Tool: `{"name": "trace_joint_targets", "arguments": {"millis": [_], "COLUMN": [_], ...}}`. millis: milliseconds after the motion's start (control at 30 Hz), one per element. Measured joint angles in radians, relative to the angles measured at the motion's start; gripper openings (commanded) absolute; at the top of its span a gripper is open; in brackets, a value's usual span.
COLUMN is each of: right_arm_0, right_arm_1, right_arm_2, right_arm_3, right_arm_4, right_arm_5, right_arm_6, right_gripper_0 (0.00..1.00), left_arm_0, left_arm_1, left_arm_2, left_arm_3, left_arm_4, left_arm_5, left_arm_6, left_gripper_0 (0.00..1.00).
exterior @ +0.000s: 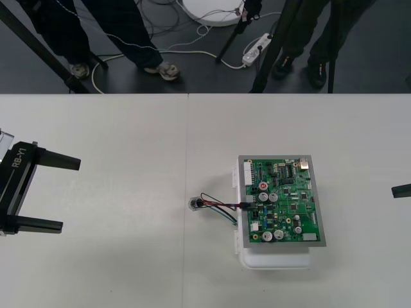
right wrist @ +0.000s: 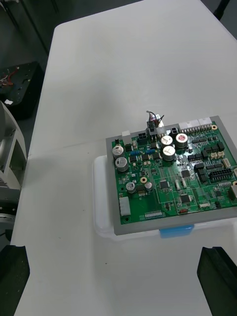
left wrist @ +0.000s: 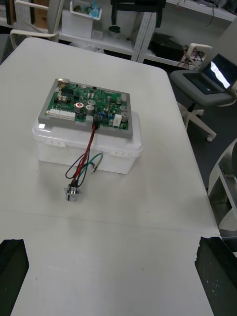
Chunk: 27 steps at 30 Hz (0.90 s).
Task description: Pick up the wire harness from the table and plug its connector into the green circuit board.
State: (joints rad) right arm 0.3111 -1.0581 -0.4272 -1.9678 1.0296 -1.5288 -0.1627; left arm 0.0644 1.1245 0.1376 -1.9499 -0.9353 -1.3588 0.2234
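My left tool [exterior: 69, 194], right tool [right wrist: 114, 249] both released, empty, at tabletop [exterior: 128, 269] sides; harness [exterior: 218, 206] plug [exterior: 247, 205] in board [exterior: 286, 199] atop white base [exterior: 276, 260].

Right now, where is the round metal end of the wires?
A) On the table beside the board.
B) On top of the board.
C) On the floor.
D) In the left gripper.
A: the socket lies on the table beside the board, and its wires run to the board's edge.
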Motion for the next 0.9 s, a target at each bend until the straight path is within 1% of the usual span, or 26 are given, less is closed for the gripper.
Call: {"name": "trace_joint_targets", "arguments": {"millis": [900], "right_arm_0": [-0.002], "right_arm_1": [0.0], "right_arm_2": [0.0], "right_arm_3": [0.0], "right_arm_4": [0.0], "right_arm_5": [-0.001], "right_arm_6": [0.012], "right_gripper_0": [1.0], "left_arm_0": [0.0], "left_arm_1": [0.0], "left_arm_2": [0.0], "left_arm_3": [0.0], "left_arm_4": [0.0], "left_arm_5": [0.001], "left_arm_6": [0.003], "left_gripper_0": [1.0]}}
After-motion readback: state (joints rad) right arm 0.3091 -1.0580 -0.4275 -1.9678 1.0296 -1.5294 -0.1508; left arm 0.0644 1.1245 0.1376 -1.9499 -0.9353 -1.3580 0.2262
